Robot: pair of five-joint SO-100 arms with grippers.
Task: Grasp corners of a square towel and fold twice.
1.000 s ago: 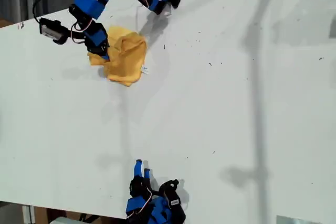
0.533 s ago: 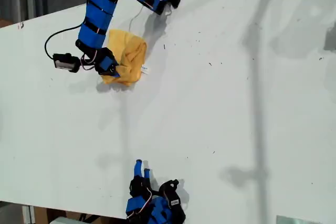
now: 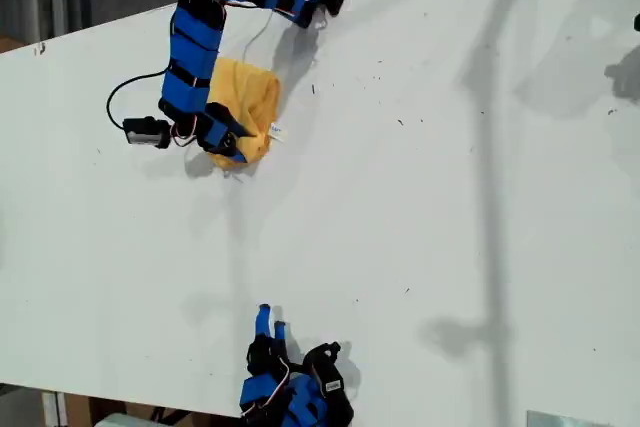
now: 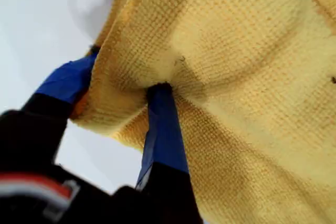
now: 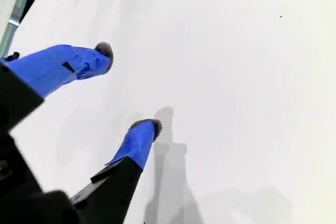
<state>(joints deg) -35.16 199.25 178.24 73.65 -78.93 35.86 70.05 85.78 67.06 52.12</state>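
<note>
My first gripper (image 3: 232, 147) clamped on towel (image 3: 250, 107); my second gripper (image 5: 128, 90) apart, bare table (image 3: 450, 247) around.

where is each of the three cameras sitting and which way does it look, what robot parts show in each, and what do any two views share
Exterior view: looks down from overhead on the white table; both blue arms show, one at the towel, one parked at the bottom edge.
First wrist view: rides my first gripper, looking along its blue fingers pinching towel.
Second wrist view: rides my second gripper, looking at bare table; jaws apart, empty.
Shared: the towel and my first gripper, in exterior and first wrist views.
</note>
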